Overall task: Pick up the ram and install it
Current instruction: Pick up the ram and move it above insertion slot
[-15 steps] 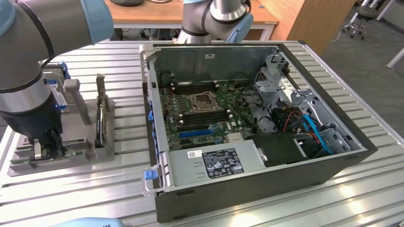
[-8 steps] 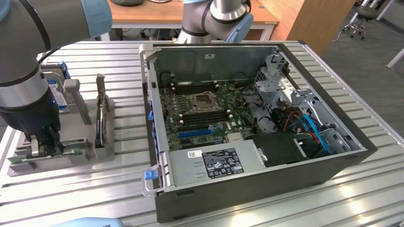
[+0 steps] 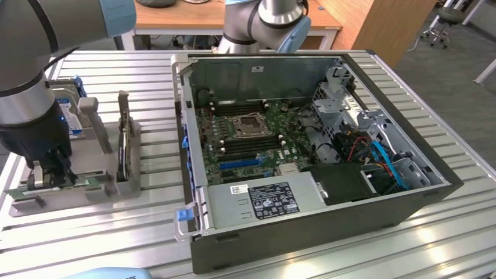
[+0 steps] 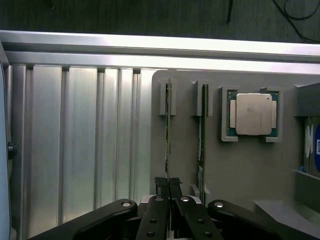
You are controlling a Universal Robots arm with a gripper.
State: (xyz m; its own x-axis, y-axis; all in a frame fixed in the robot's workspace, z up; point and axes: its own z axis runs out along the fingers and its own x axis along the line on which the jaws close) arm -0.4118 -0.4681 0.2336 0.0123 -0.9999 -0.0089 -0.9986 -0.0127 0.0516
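The ram [image 4: 168, 135] stands edge-on as a thin green stick in the end slot of a grey holder [image 4: 240, 165]. My gripper [image 4: 170, 187] is shut on its near end, the black fingers [image 4: 159, 210] pinching it from both sides. Its far end sits in the slot's grey bracket. In the exterior view my gripper [image 3: 54, 174] reaches down onto the holder [image 3: 101, 192] at the exterior view's left, beside the open computer case [image 3: 310, 145]. The motherboard's memory slots [image 3: 248, 141] lie either side of the processor socket [image 3: 252, 125].
A second green stick [image 4: 201, 145] stands in the neighbouring slot, and a square silver processor chip [image 4: 252, 114] lies in its recess beyond that. The case holds a power supply [image 3: 268, 200], cables and drive cages. Ribbed aluminium table [image 3: 434, 232] surrounds everything.
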